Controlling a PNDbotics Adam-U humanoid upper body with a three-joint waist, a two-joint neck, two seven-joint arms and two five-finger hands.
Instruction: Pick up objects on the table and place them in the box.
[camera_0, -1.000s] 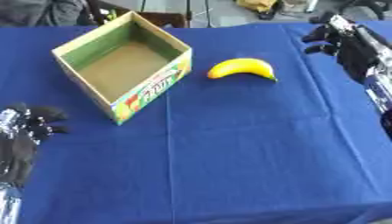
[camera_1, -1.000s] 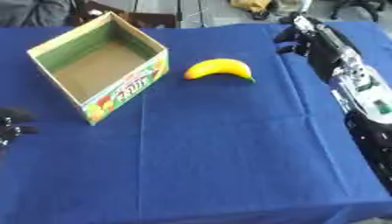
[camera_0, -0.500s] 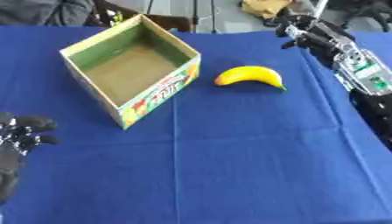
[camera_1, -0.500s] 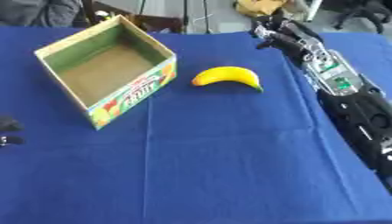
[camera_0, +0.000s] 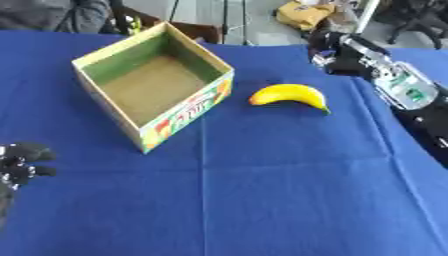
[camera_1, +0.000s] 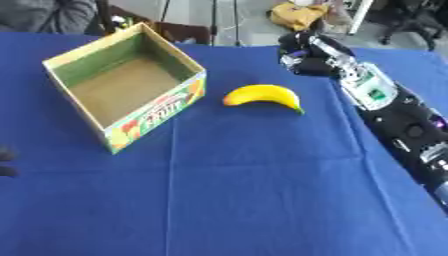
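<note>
**Banana on the cloth, box open, right hand at the far side**

While my left hand (camera_0: 19, 162) sits low at the near left edge of the blue-covered bench (camera_0: 262, 200), dark fingers spread and holding nothing, I see the open cardboard box (camera_0: 153, 87) further back on the left, its inside bare. Just right of the box, apart from it, the yellow banana (camera_0: 290, 95) lies on the cloth. Beyond the banana, my right hand (camera_1: 302, 57) hangs past it, not touching; whether its fingers are spread or curled I cannot tell.
</note>
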